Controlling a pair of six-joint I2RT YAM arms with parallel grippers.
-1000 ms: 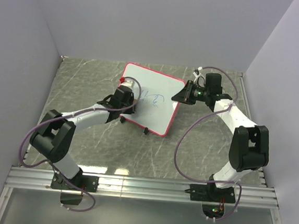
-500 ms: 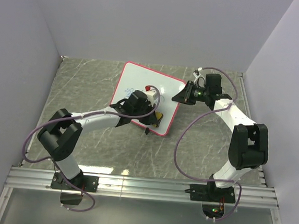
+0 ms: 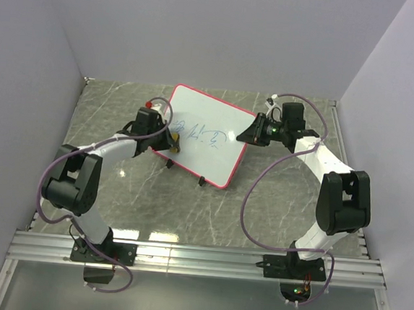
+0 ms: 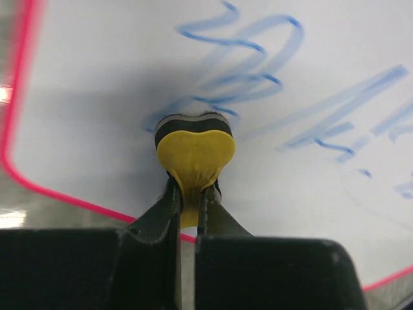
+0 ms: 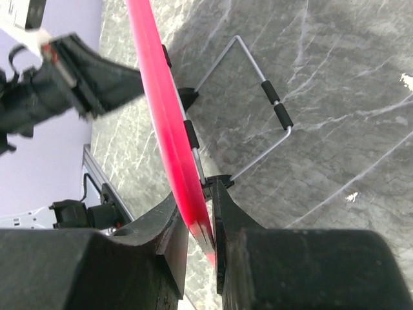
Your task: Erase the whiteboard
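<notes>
The whiteboard (image 3: 207,142), white with a pink-red frame, stands tilted on the marble floor and bears smeared blue scribbles (image 3: 198,132) across its upper middle. My left gripper (image 3: 172,143) is shut on a small yellow eraser (image 4: 195,155) and presses it on the board near its left edge, just below the scribbles (image 4: 251,58). My right gripper (image 3: 250,133) is shut on the board's right edge; in the right wrist view the pink frame (image 5: 169,123) runs between the fingers (image 5: 227,213). The board's wire stand (image 5: 258,123) shows behind it.
Grey walls close in the marble floor (image 3: 124,111) on the left, back and right. A metal rail (image 3: 198,259) runs along the near edge with both arm bases on it. The left arm (image 5: 71,84) shows past the board in the right wrist view.
My left gripper with the eraser has swept from the board's lower right area back to its left edge. The blue scribbles are still there. The right gripper has stayed put.
</notes>
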